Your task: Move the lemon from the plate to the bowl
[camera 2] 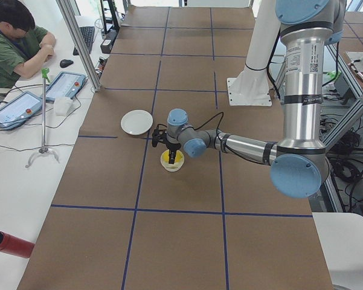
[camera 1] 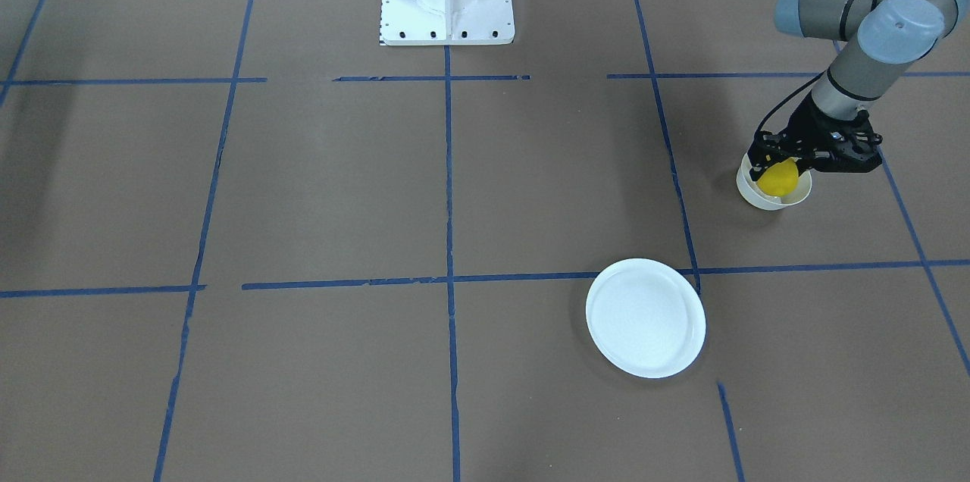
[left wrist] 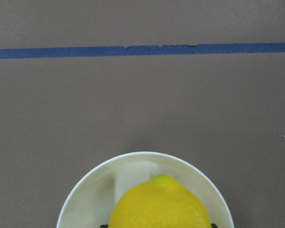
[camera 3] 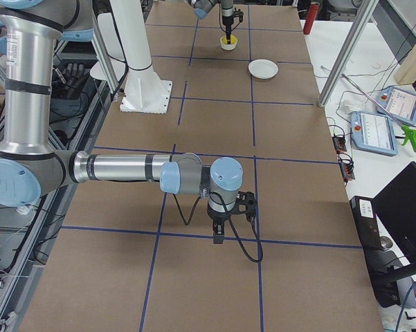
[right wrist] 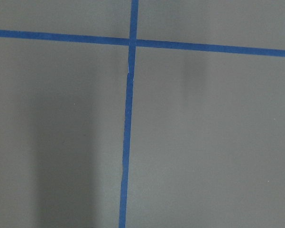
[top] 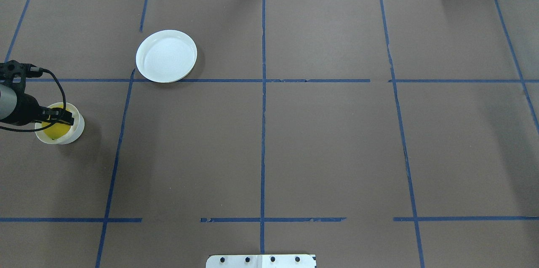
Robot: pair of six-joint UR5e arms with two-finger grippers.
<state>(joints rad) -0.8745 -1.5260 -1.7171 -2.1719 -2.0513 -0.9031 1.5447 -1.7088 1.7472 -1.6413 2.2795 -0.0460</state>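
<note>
Left arm [camera 2: 241, 144]: I read the forearm as reaching out low and nearly level over the tabletop [camera 1: 341, 186]. The wrist is turned down, so the left gripper [top: 59, 119] points straight down into the bowl [left wrist: 92, 194].

Left gripper: it is closed on the lemon [left wrist: 159, 206], with a dark fingertip showing on each side of the fruit in the wrist view. The lemon sits inside the bowl opening, nub end visible, with its top near rim height.

Plate [camera 1: 646, 317]: it lies flat on the tabletop, well apart from the bowl.

Right arm [camera 3: 118, 168]: the forearm is stretched level and the right gripper [camera 3: 219, 237] hangs pointing down, well above the tabletop near a blue tape line [right wrist: 125, 142]. I cannot tell how far this gripper is open.
</note>
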